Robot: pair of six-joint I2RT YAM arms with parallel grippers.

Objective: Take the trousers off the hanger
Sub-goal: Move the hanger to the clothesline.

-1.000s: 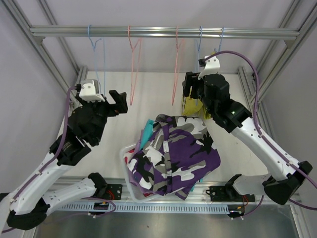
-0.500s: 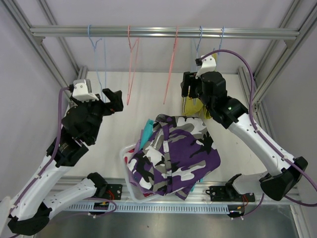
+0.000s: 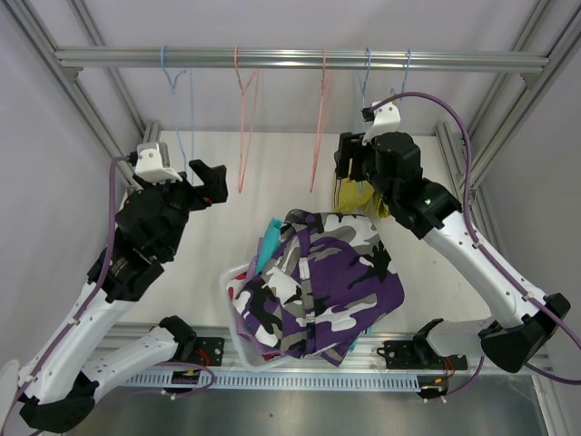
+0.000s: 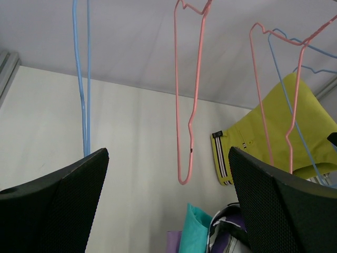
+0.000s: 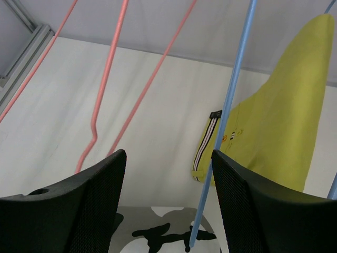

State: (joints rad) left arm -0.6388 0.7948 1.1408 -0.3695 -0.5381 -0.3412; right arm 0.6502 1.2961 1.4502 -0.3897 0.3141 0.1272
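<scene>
Overhead, from behind the arms: the rail [image 3: 300, 59] runs across the top with bare wire hangers on it, a left blue hanger [image 3: 177, 109] and two pink hangers [image 3: 243, 118]. Camouflage shorts [image 3: 327, 272] are heaped over a white basket [image 3: 234, 282] between the arm bases, with teal shorts [image 3: 266, 250] poking out beneath. Mustard shorts [image 5: 279, 132] read clearly only in the wrist views, hanging at the rail's right end above the table [image 4: 131, 132] with a striped band at the hem. In the overhead view they sit mostly hidden behind the right gripper [image 3: 349, 162]. Right arm is stretched up and forward, jaws parted with nothing clamped. A blue hanger wire [image 5: 226, 121] crosses just beside one finger; touching or not, can't say. Left arm is raised likewise, its left gripper [image 3: 211, 182] spread wide, holding nothing, pointed at the bare hangers.
</scene>
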